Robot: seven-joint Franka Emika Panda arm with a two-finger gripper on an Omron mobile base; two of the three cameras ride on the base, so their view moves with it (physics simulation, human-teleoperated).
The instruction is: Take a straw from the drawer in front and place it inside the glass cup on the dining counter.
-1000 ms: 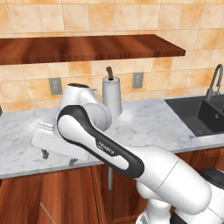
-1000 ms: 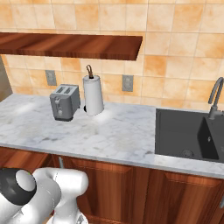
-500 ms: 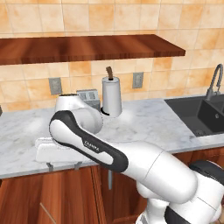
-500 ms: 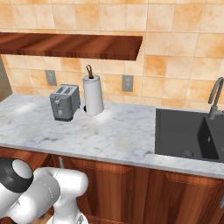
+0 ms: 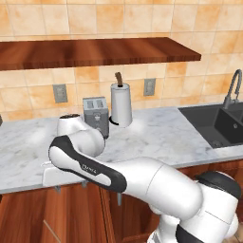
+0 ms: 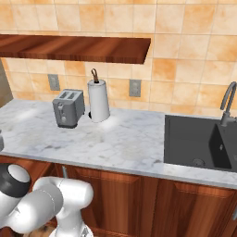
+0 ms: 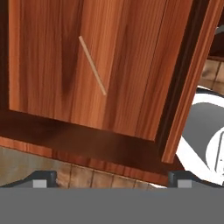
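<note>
Right now your claw [image 7: 109, 178] is released, its two dark fingertips [image 7: 43, 178] spread wide at the bottom of the hand view and gripping nothing. Ahead of it the drawer [image 7: 87, 65] stands open, and the straw [image 7: 92, 65] lies slanted on the wooden drawer floor, well clear of both tips and roughly midway between them. In the left base view the arm [image 5: 95, 166] bends low in front of the marble worktop [image 5: 156, 133], where a toaster [image 5: 96, 116] and paper towel roll [image 5: 121, 104] stand.
</note>
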